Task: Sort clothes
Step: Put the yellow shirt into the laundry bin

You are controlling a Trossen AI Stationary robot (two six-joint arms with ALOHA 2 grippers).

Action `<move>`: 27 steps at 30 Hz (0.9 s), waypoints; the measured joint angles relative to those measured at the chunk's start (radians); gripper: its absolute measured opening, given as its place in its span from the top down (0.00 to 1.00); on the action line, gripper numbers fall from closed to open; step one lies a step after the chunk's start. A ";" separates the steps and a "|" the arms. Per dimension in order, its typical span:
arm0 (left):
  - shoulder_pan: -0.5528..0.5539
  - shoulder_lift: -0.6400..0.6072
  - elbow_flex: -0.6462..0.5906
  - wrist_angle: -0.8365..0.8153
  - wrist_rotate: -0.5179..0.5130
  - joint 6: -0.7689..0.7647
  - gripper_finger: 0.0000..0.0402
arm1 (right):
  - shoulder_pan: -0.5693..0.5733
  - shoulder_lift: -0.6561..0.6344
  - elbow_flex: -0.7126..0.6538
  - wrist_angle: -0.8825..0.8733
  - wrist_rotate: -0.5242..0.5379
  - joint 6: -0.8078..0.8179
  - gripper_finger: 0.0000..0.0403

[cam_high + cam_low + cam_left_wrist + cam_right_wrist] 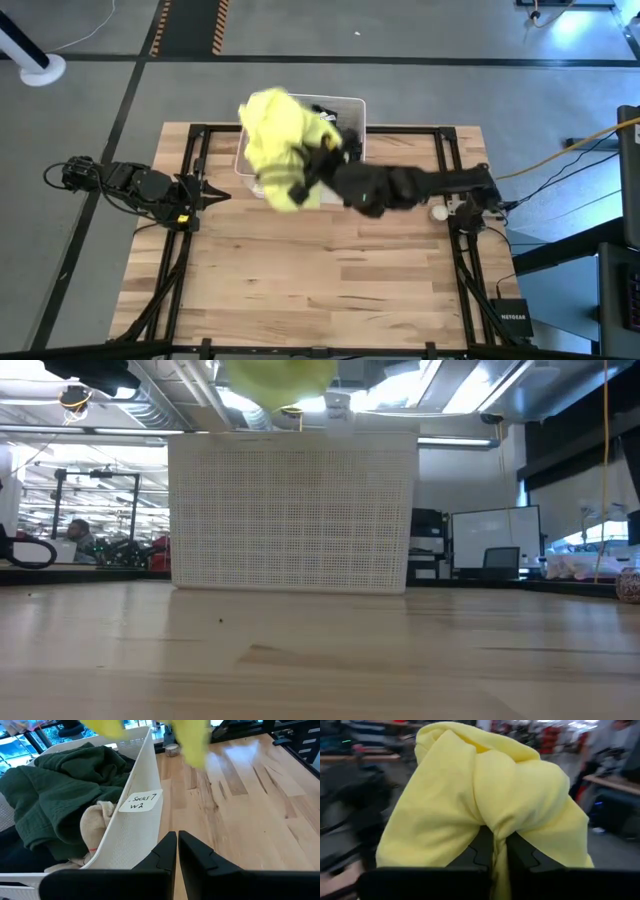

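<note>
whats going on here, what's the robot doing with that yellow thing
The right gripper is shut on a neon yellow garment, holding it up in the air over the white bin at the table's far edge. A dark green garment and a pale one lie in the bin. The left gripper waits beside the bin, fingers closed and empty.

Industrial lab or workshop, wooden tabletop (320, 270) on a black metal frame, grey floor with yellow-black hazard tape (190, 25), exposed ceiling ducts (170, 400), whiteboard (495, 530), cluttered benches behind, a seated person (80, 538)
</note>
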 joint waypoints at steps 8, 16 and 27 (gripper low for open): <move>0.000 0.000 0.000 0.000 0.000 0.000 0.97 | -0.148 -0.001 0.088 0.001 0.020 -0.144 0.92; 0.000 0.000 0.000 0.010 0.000 0.037 0.97 | -0.276 0.000 0.076 -0.253 -0.013 -0.081 0.92; 0.000 -0.036 0.000 0.061 0.000 0.068 0.97 | -0.367 0.005 -0.266 -0.417 -0.184 0.200 0.90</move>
